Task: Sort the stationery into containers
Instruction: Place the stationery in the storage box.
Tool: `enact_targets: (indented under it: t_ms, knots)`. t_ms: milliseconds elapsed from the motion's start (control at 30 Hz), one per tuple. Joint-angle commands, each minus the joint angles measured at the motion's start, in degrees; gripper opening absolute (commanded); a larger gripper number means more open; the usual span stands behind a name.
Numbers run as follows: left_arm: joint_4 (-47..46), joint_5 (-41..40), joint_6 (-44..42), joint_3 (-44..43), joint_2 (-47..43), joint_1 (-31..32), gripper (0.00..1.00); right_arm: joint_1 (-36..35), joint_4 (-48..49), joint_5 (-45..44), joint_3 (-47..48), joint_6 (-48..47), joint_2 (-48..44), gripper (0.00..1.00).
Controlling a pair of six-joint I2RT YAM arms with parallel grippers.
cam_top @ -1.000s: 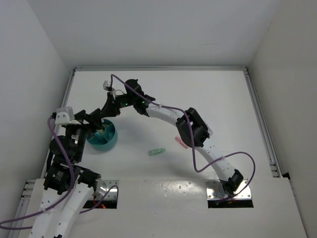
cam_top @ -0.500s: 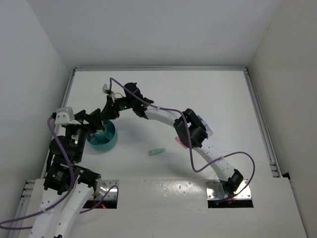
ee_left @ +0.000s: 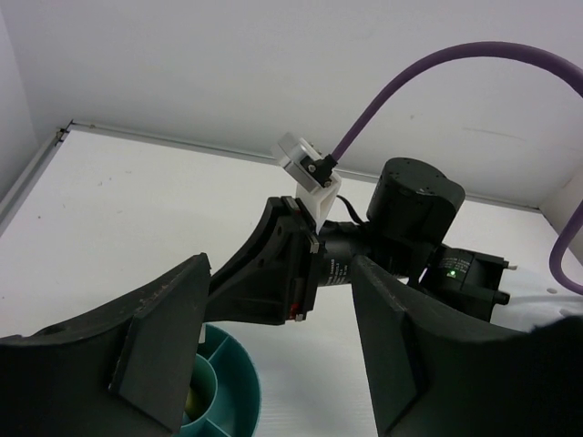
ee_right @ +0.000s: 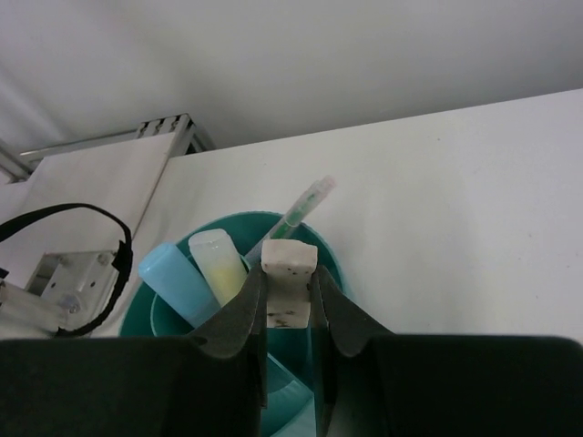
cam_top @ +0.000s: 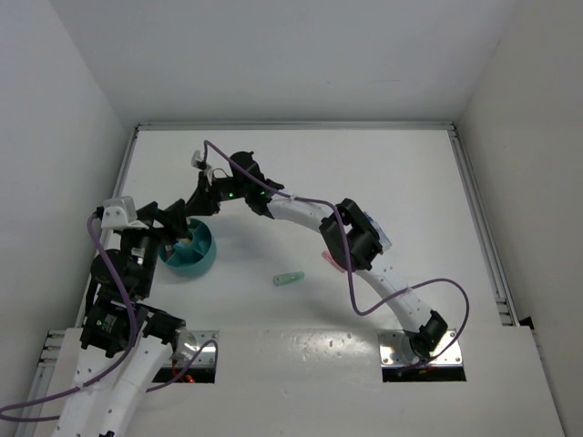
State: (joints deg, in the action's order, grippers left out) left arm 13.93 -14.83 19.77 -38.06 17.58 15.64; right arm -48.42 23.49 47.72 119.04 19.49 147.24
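Right tool (ee_right: 290, 296) pinching the eraser (ee_right: 290, 259) just over the cup (ee_right: 239, 225), left tool (cam_top: 178, 228) gaping alongside. Released off-centre, it could bounce off the yellow marker (ee_right: 217, 259) onto the bench (ee_right: 455, 200).

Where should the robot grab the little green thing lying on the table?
Probably around its middle, coming straight down. The little green thing lies flat by itself, long and narrow, so closing across its short width should fit best.
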Motion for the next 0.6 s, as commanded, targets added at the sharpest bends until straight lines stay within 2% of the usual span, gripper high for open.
enact_targets:
  t_ms: [0, 567]
  knots:
    - [-2.16, 0.33, -0.52, 0.01, -0.45, -0.7, 0.69, 0.44, 2.44, -1.23, 0.4, -0.24, -1.25, 0.0]
    - [-2.16, 0.33, -0.52, 0.01, -0.45, -0.7, 0.69, 0.44, -0.46, -2.46, -1.8, -4.63, 0.33, 0.0]
